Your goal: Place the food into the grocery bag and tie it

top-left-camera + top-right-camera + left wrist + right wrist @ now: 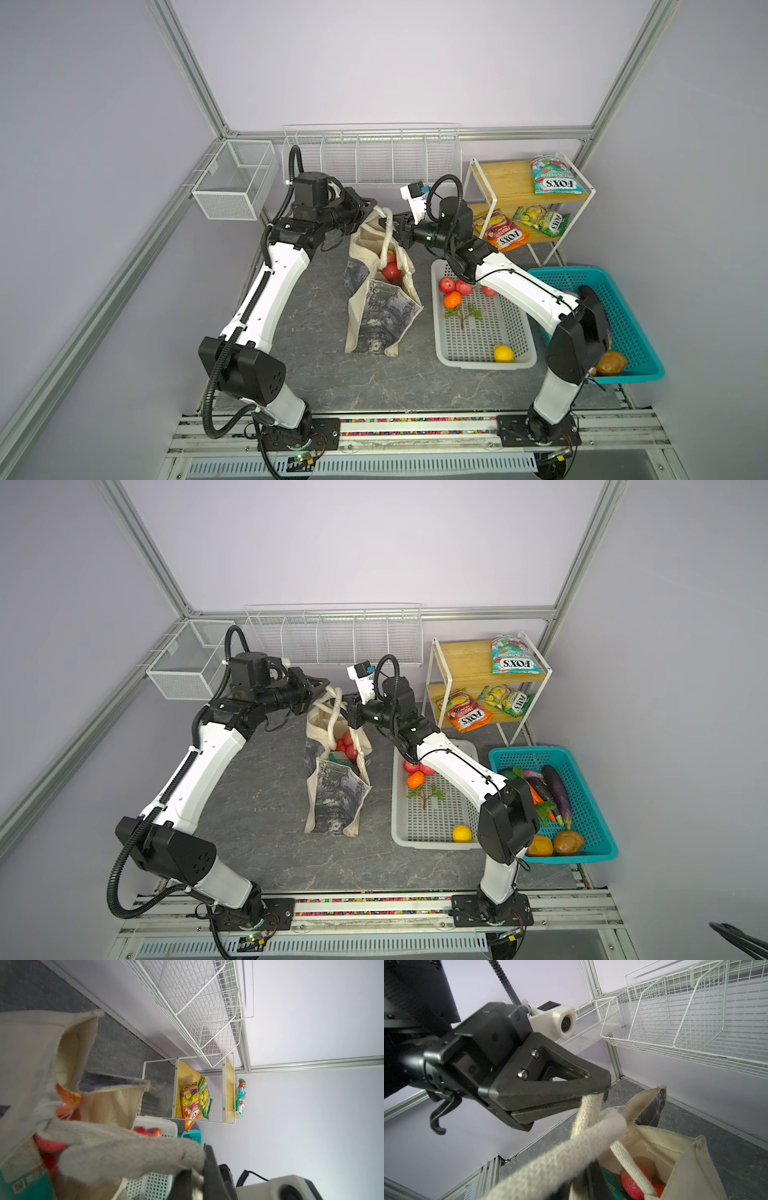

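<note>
tying stage, by look of it. grocery bag (374,316) upright between arms, mouth open, apples (390,272) inside. cream handle (583,1118) pinched tight in left gripper (600,1097), held above bag mouth, likely for looping. right gripper (395,227) close against handles; grip unreadable. more fruit (453,289) waiting in white basket (482,332).

Close to my right wrist camera the handle (550,1159) is a blur. What seems a dark sliver of my right hand (594,1178) is cut off by the edge, so its grip is unclear. The grocery bag (685,1167) walls hide most of the food (630,1186). In a top view my right arm (519,286) covers much of the teal basket (623,316).
</note>
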